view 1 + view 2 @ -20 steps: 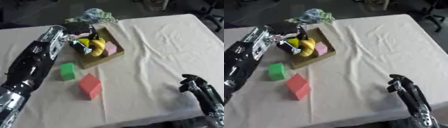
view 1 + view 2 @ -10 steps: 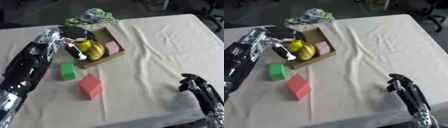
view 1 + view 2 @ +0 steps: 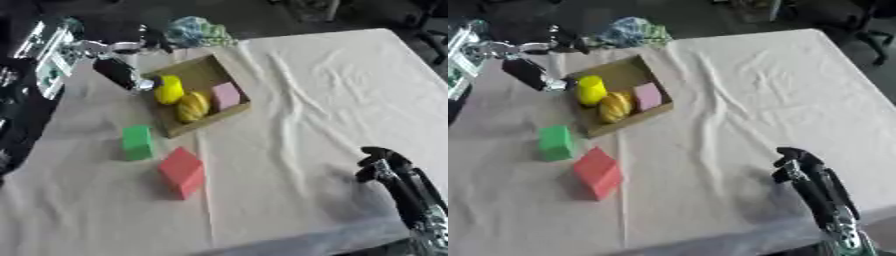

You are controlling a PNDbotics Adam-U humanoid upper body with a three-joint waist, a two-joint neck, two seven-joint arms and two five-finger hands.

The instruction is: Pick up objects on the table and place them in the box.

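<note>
The cardboard box (image 3: pixel 199 98) is sitting toward eleven o'clock on the cloth-covered table (image 3: pixel 332 90), its open top facing up so that objects can be dropped in from above. Inside it, a yellow cylinder (image 3: pixel 169 89) is standing at the nine o'clock end, an orange-yellow rounded object (image 3: pixel 193 106) is lying at six o'clock, and a pink block (image 3: pixel 227 95) is resting at three o'clock; all three are lying within the walls, so this part of the task appears done.

The left hand (image 3: pixel 118 70) is hanging just beside the box's nine o'clock wall, at ten o'clock in the view. Its dark fingers are pointing down and toward the box with nothing visible between them, a relaxed, unclenched pose consistent with a release; the blur there leaves this somewhat uncertain.

Two objects are waiting on the cloth outside the box: a green block (image 3: pixel 136 142) at seven o'clock from the box, near its corner, and a red block (image 3: pixel 182 171) farther toward six o'clock, just beside the green one but apart from it. Both are lying on the left arm's side, which probably favours that hand for the next pick.

The right hand (image 3: pixel 385 167) is resting idle at five o'clock, fingers curling inward on nothing, well apart from every object. A crumpled patterned cloth (image 3: pixel 199 33) is lying at twelve o'clock beyond the box.
</note>
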